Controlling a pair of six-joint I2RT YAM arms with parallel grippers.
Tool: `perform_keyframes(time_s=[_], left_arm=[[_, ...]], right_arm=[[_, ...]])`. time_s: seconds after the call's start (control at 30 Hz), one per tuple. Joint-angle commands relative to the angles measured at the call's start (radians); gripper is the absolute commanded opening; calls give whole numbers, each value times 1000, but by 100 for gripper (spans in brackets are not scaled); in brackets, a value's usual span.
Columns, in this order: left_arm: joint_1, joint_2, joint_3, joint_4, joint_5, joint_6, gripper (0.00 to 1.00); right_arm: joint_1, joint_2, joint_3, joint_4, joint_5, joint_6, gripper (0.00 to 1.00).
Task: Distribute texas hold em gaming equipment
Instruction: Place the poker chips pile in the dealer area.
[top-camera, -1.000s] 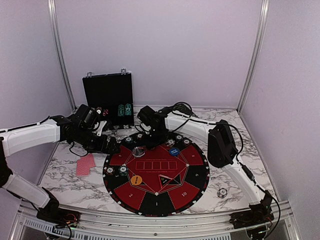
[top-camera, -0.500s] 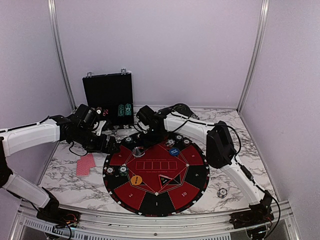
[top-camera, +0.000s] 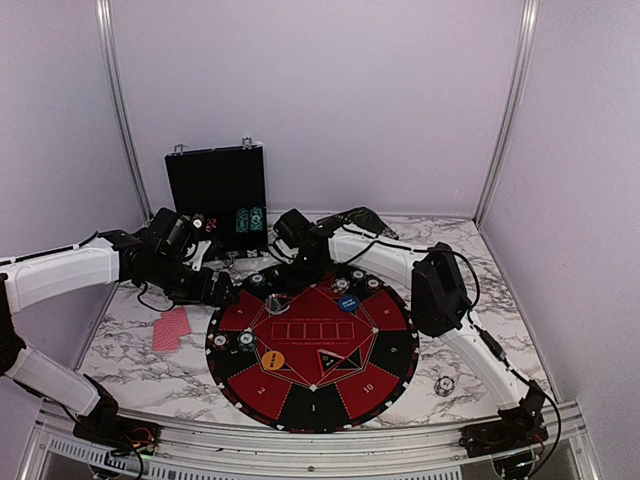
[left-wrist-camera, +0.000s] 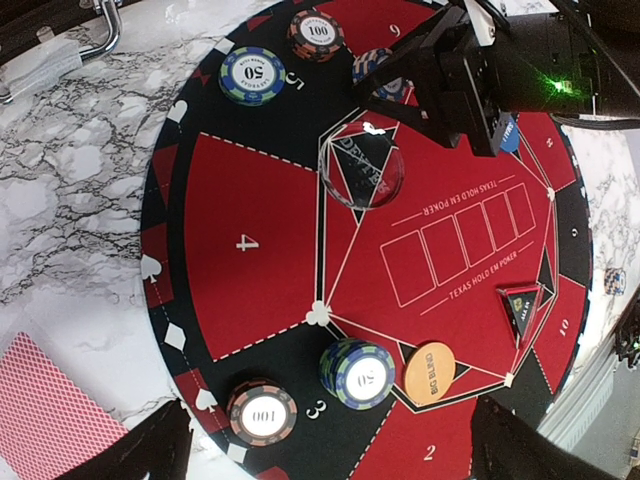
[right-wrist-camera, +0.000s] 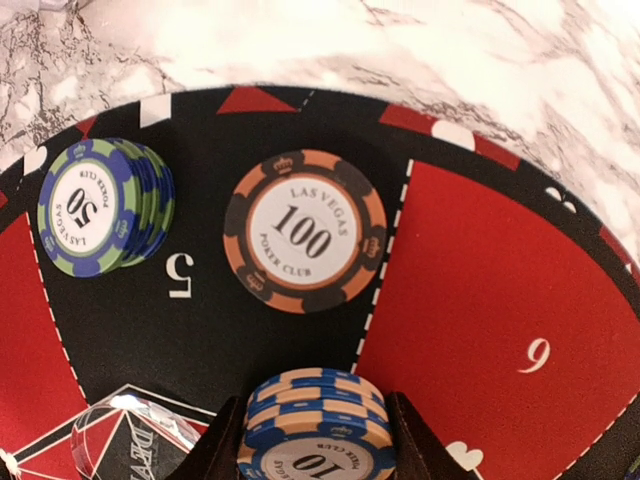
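Right fingers (right-wrist-camera: 405, 445) shifted, gripping chip stack (right-wrist-camera: 315, 425) | left fingers (left-wrist-camera: 140, 455) spread | marble table (top-camera: 150, 370), lilac walls (top-camera: 320, 100)

red-backed cards (top-camera: 170, 328): left of mat (top-camera: 392, 340) | orange disc (top-camera: 272, 359): on mat

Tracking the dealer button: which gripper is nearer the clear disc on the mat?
Right. The right gripper, holding a blue-and-orange chip stack, is just beside the clear disc; the open left gripper is at the left edge of the mat.
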Motion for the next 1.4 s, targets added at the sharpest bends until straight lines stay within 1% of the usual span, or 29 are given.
perform_keyframes(time_s=[0.0, 0.33, 0.63, 1.13, 1.27, 1.3, 1.37], left_arm=[[10, 6, -6, 11, 14, -4, 99], [19, 16, -3, 12, 23, -3, 99], [22, 19, -3, 13, 26, -4, 99], [25, 16, -3, 14, 32, -3, 99], [25, 13, -6, 14, 32, -5, 99], [26, 12, -6, 14, 31, -5, 99], [27, 13, -6, 14, 32, -6, 99]], right_arm=[[-9, 59, 29, 35, -27, 5, 27], [-15, 77, 29, 39, -62, 9, 27], [-16, 78, 25, -2, -68, 16, 31], [-17, 43, 23, -92, -57, 62, 31], [-6, 38, 23, -121, -42, 61, 31], [-3, 35, 22, -127, -12, 63, 31], [0, 28, 16, -129, -3, 64, 31]])
